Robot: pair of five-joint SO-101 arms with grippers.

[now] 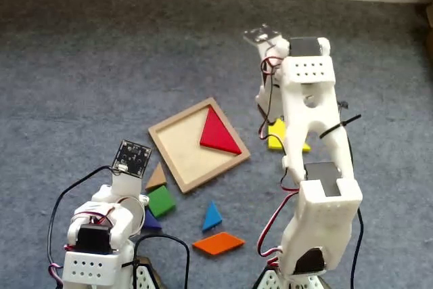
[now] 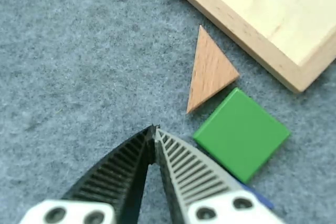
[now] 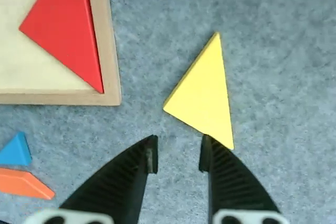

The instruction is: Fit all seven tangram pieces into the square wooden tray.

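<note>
Right gripper [image 3: 178, 148] hangs low over the carpet [image 3: 273, 24] with its fingers apart, one fingertip at the nearest corner of the yellow triangle [image 3: 205, 93]. Most of that piece lies beyond the gap and off to one side. A squeeze from this spot would likely pinch only the corner, so the flat piece could pivot, skid across the pile or slip free on the lift. Farther on sits the tray [image 3: 110, 40], with the red triangle [image 3: 65, 24] lying inside along one wall. A crookedly held piece could land on the rim or ride up onto the red one.

Left gripper [image 2: 154, 132] has its fingers pressed together above the carpet, near the wooden triangle [image 2: 209, 69] and the green square [image 2: 241, 134]. Those two lie just beside each other, so a descent without opening would probably shove them about.
</note>
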